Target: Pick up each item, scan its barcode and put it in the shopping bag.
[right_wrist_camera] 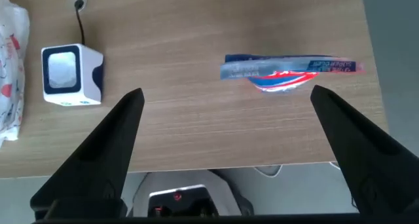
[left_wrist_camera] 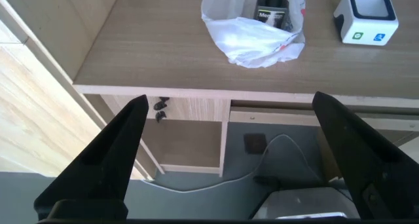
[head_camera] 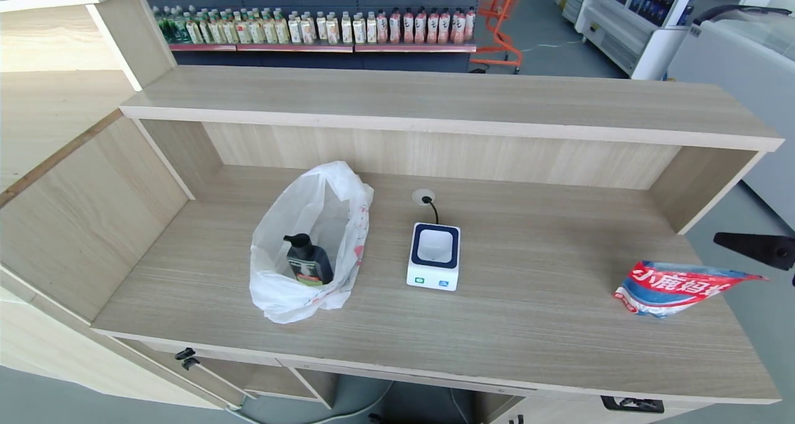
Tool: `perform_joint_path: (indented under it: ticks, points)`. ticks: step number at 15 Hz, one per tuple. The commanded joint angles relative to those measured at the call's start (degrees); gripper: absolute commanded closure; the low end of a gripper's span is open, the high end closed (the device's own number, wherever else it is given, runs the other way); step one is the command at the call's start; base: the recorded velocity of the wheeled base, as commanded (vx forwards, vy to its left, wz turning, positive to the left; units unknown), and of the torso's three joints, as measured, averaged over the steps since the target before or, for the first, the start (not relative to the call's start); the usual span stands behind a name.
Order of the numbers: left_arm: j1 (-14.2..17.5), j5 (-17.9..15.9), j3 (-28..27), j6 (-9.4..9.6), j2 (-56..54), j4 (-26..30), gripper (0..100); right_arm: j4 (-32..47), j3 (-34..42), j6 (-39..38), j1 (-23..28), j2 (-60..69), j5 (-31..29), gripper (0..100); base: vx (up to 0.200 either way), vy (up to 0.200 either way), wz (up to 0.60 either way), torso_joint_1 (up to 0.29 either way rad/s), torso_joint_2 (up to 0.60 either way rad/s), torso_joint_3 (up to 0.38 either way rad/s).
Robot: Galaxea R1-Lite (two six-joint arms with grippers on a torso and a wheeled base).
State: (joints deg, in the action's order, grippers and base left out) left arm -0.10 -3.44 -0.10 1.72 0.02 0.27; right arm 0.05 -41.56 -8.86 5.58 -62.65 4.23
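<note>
One bottle (head_camera: 308, 262) inside shopping bag (head_camera: 289, 300); pouch (head_camera: 677, 285) on counter (head_camera: 528, 331)

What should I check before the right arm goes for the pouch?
1. Right end effector open and empty: ok.
2. Pouch lying free on the counter, nothing touching it: ok.
3. Pouch barcode side: cannot tell.
4. Scanner window uncovered: ok.
5. Shopping bag mouth open, bottle already inside: ok.
6. Left end effector open, clear of the bag: ok.
</note>
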Motion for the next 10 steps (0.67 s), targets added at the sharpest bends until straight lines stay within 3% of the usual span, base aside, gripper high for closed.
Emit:
perform_joint_path:
  ticks: [1,5,6,10]
  points:
    - [0.01,0.01,0.01,0.04,0.06,0.00,0,0.04,-0.54,-1.51,-0.05,-2.04,-0.19,0,0.000,-0.200,0.00,-0.002,0.00,0.007]
    - [0.01,0.01,0.01,0.13,-0.02,0.00,0,9.53,-4.67,-12.76,-0.66,-2.22,-4.23,0,0.000,-0.200,0.00,0.002,0.00,0.000]
    - [0.01,0.01,0.01,-0.05,0.06,0.00,0,16.04,-9.33,-20.76,-2.33,-3.45,-5.90,0,0.000,-0.200,0.00,0.002,0.00,0.002]
    - [0.01,0.01,0.01,-0.05,0.06,0.00,0,27.11,-20.32,-34.64,-2.42,-10.92,-10.38,0,0.000,0.000,0.00,0.000,0.00,0.000]
